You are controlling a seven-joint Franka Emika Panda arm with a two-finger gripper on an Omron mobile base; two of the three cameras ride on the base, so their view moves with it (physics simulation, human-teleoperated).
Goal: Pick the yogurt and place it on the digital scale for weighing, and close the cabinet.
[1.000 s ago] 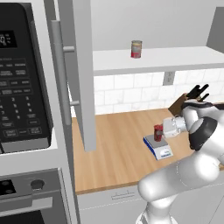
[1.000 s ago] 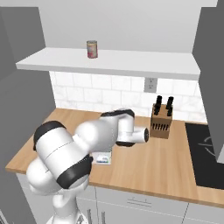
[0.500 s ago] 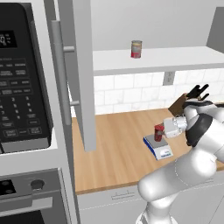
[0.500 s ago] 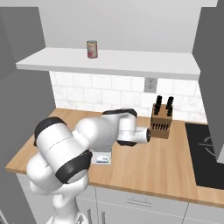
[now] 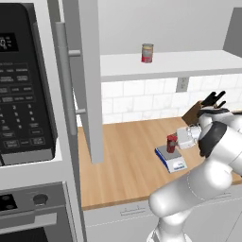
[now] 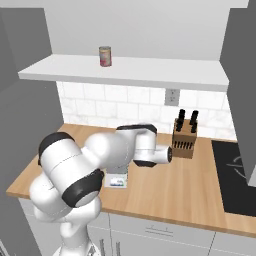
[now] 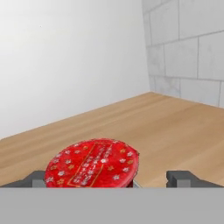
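Since the frame one second earlier, the forearm had drawn slightly back toward the knife block [image 5: 196, 111], and the yogurt [image 5: 171, 143] had kept its place on the digital scale [image 5: 171, 158]. Over the same interval the can and the cabinet door showed no change.

Landmark: digital scale, lying on the wooden table [image 5: 127, 156] in front of the tiled wall.
- Yogurt: upright on the scale's grey platform, toward the edge nearest the claw. Hand view showed its red patterned lid [image 7: 92, 164] between the two finger tips.
- Claw [image 5: 178, 141]: level with the yogurt, on the scale's knife-block side. In the hand view the finger tips [image 7: 180, 178] stood wide, one on each side of the lid, with a clear gap on the visible side; not closed on the cup. Contact with the cup's wall could not be judged.
- Scale in right base view [image 6: 116, 180]: partly hidden behind the robot's elbow.
- Knife block: behind the scale, against the wall, well apart from it.
- Cabinet [image 5: 86, 75]: above and to the microwave side of the scale, door swung open with its bar handle facing the camera.
- Red-labelled can [image 5: 147, 53]: on the white shelf [image 5: 189, 62] above the scale.
- Microwave [image 5: 23, 85]: beyond the open door, farthest from the scale.
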